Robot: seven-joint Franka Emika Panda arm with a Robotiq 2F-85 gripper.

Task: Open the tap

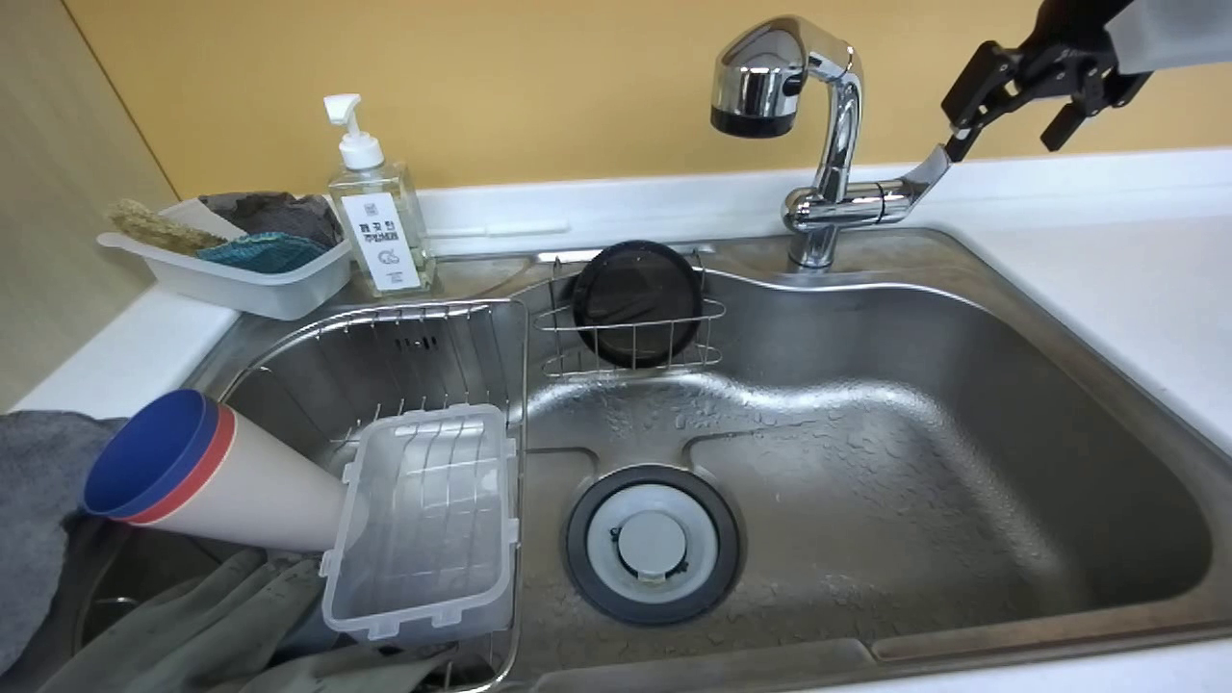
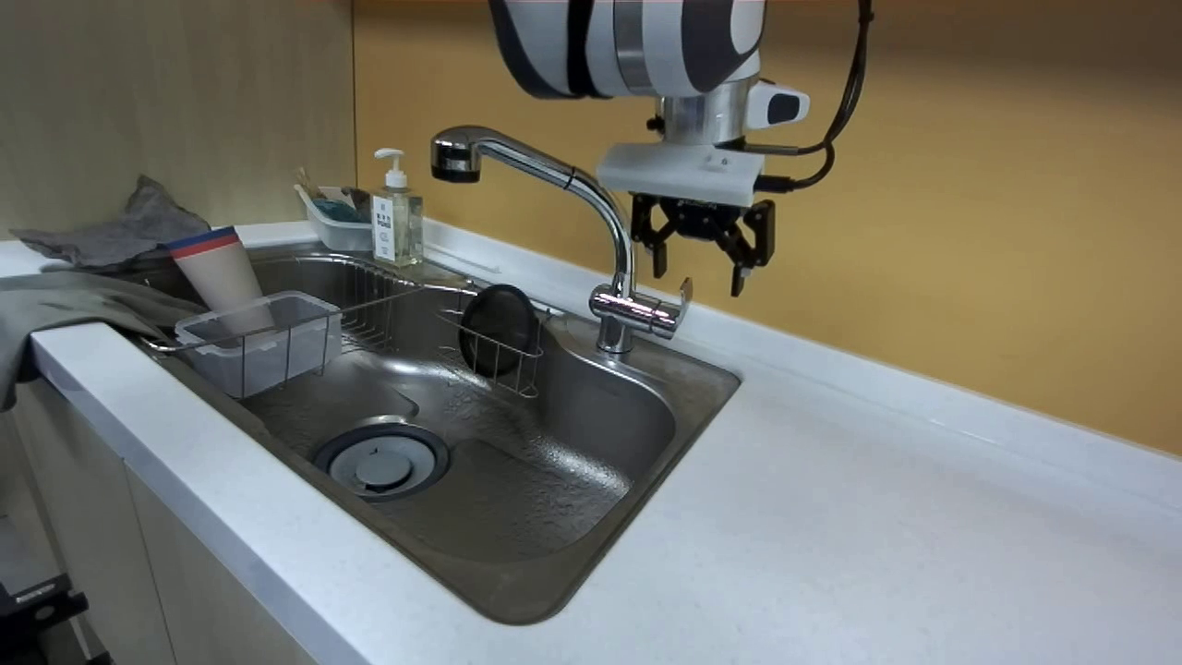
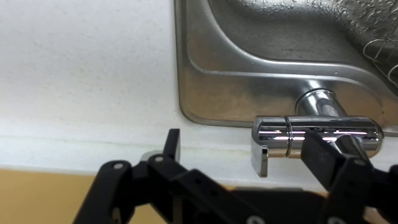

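The chrome tap stands at the sink's back edge, its neck upright in both exterior views. Its body lies across the right half of the wrist view. The flat side lever points up at the body's end and also shows in the wrist view. My gripper is open and empty, pointing down above the lever. In the wrist view the lever shows between the spread fingers, closer to the right finger. Whether a finger touches the lever tip I cannot tell.
The steel sink lies below the tap. The yellow wall is close behind the gripper. A pump soap bottle, a small wire basket with a black lid, a rack with a clear box and cups stand farther left.
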